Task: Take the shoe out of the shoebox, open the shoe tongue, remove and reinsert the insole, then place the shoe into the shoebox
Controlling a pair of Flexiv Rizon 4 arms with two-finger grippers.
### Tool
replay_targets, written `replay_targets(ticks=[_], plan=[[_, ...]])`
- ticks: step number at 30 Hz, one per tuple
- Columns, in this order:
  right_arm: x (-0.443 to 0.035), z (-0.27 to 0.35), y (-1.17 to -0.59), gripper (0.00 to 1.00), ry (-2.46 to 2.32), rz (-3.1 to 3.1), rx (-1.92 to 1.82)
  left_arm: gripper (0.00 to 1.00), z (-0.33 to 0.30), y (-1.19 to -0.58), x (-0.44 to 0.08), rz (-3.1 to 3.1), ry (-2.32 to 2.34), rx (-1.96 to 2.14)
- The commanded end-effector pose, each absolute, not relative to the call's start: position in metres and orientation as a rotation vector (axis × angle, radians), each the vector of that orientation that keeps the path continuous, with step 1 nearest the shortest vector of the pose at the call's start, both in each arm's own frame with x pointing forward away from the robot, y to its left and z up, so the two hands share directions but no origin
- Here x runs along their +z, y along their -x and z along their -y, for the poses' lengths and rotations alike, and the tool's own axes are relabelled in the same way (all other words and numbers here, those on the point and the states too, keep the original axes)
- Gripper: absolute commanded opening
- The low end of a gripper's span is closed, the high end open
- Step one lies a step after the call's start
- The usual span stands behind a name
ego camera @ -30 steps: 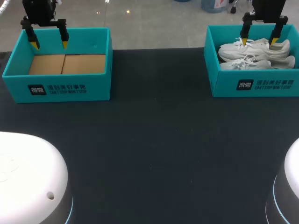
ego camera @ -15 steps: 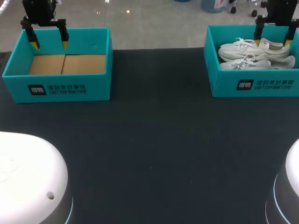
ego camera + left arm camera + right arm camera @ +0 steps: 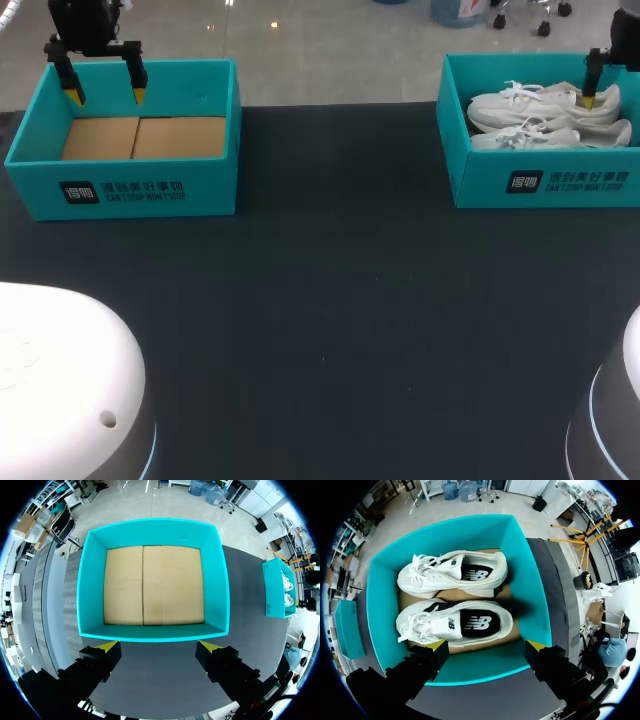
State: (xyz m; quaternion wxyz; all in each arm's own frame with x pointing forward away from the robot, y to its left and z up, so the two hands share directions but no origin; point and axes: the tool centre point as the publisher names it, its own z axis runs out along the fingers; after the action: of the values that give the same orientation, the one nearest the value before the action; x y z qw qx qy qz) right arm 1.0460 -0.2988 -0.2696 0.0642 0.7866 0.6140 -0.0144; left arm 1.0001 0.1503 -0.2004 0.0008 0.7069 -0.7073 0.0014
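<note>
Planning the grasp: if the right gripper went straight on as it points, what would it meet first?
Likely the side of the nearer white sneaker, or the cardboard floor of the teal shoebox beside it; depth unclear.

The teal cardboard shoebox at far left (image 3: 150, 190) and the teal cardboard shoebox at far right (image 3: 565, 182) each carry a dark square logo and two lines of dark print on the near wall. In the right box, the far white lace-up shoe (image 3: 427, 575) and the near white lace-up shoe (image 3: 420, 625) bear a letter logo on tongue and insole.
</note>
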Motion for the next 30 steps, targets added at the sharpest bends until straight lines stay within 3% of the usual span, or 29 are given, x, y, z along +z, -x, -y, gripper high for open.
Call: replay_targets(ticks=[1, 3, 4, 5, 6, 11, 14, 30], plan=[[-0.288, 0.309, -1.053, 1.0, -2.386, -1.849, -0.026, 1.0, -0.15, -1.0, -0.2, 2.221, -2.22, 0.002], [-0.293, 0.314, -1.054, 1.0, -2.394, -1.842, -0.008, 1.0, -0.15, -1.0, -0.2, 2.221, -2.22, 0.002], [-0.296, 0.316, -1.055, 0.89, -2.404, -1.832, -0.01, 1.0, -0.15, -1.0, -0.2, 2.221, -2.22, 0.002], [-0.299, 0.317, -1.055, 0.59, -2.404, -1.831, -0.009, 1.0, -0.15, -1.0, -0.2, 2.221, -2.22, 0.002], [-0.3, 0.318, -1.055, 0.51, -2.403, -1.832, -0.008, 1.0, -0.15, -1.0, -0.2, 2.221, -2.22, 0.002], [-0.313, 0.325, -1.055, 0.49, -2.389, -1.848, -0.019, 1.0, -0.15, -1.0, -0.2, 2.221, -2.22, 0.002], [-0.321, 0.331, -1.056, 0.56, -2.394, -1.853, -0.033, 1.0, -0.15, -1.0, -0.2, 2.221, -2.22, 0.002], [-0.352, 0.342, -1.066, 0.5, -2.4, -1.866, -0.099, 1.0, -0.15, -1.0, -0.2, 2.221, -2.22, 0.002]])
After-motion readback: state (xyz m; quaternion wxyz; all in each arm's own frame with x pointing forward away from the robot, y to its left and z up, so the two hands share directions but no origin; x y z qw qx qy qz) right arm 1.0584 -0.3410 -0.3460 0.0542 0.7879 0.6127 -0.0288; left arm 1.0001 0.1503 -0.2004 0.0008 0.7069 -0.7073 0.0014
